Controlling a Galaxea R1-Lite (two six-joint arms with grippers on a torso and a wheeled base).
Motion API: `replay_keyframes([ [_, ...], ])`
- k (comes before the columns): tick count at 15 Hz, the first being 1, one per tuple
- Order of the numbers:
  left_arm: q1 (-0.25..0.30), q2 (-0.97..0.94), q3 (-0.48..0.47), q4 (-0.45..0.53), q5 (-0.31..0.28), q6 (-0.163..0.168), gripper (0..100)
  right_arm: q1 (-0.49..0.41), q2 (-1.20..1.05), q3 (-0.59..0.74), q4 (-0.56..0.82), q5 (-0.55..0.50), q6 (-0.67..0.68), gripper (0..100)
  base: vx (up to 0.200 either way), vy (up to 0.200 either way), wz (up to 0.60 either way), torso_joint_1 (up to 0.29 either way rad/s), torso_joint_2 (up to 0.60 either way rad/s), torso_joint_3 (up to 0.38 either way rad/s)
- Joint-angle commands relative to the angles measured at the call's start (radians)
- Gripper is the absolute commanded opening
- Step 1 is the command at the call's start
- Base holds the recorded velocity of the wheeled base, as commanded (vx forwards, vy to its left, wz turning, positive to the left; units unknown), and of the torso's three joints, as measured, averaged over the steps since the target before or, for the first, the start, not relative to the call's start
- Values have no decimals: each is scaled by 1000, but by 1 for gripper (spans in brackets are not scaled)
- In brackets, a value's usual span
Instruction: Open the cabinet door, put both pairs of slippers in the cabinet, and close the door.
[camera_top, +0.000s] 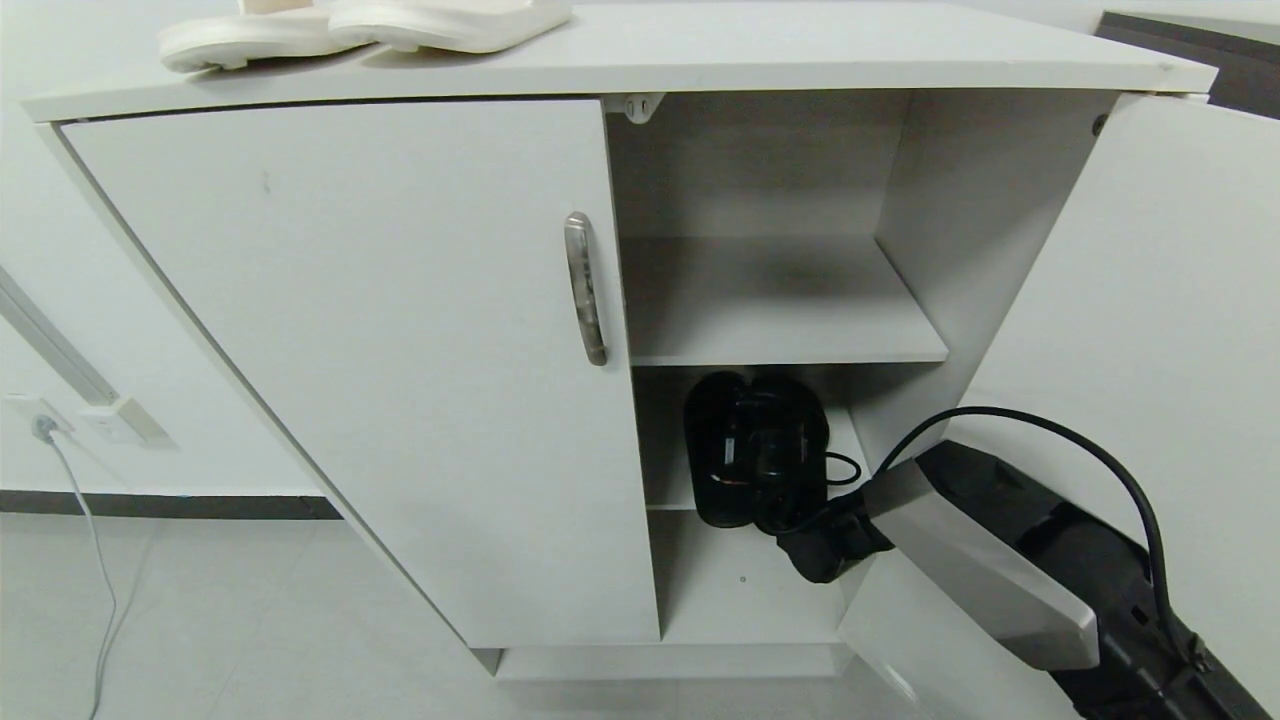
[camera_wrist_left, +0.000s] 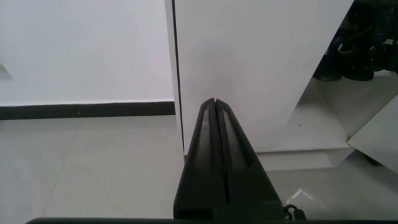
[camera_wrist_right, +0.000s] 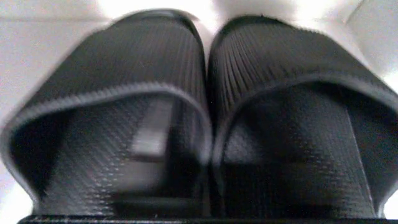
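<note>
Head view: the white cabinet (camera_top: 700, 55) has its right door (camera_top: 1150, 300) swung wide open and its left door (camera_top: 380, 350) closed, with the metal handle (camera_top: 585, 290) upright at that door's inner edge. The black slippers (camera_top: 750, 440) sit side by side on the lower shelf (camera_top: 665, 475) of the open compartment, under the bare upper shelf (camera_top: 780, 300). The right gripper (camera_top: 785, 515) is right up against them (whether it grips or has let go cannot be told). The right wrist view looks closely at the ribbed straps of the black pair (camera_wrist_right: 143, 68). The white slippers (camera_top: 360, 30) lie on the cabinet top, above the closed door. The left gripper (camera_wrist_left: 214, 109) is pressed closed on nothing, low over the floor (camera_wrist_left: 93, 174) and facing the closed door's lower edge.
</note>
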Motion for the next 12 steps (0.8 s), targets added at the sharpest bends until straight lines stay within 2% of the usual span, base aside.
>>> replay_keyframes([
  [1,1,1,0,0,1,0,0,4,-35,52,-13,-1,0,100,0,0,0,0,0,0],
  [8,-1,1,0,0,-1,1,0,91,-323,540,-255,-8,0,100,0,0,0,0,0,0],
  [12,-1,1,0,0,-3,1,0,176,-497,867,-380,-28,3,100,0,0,0,0,0,0],
])
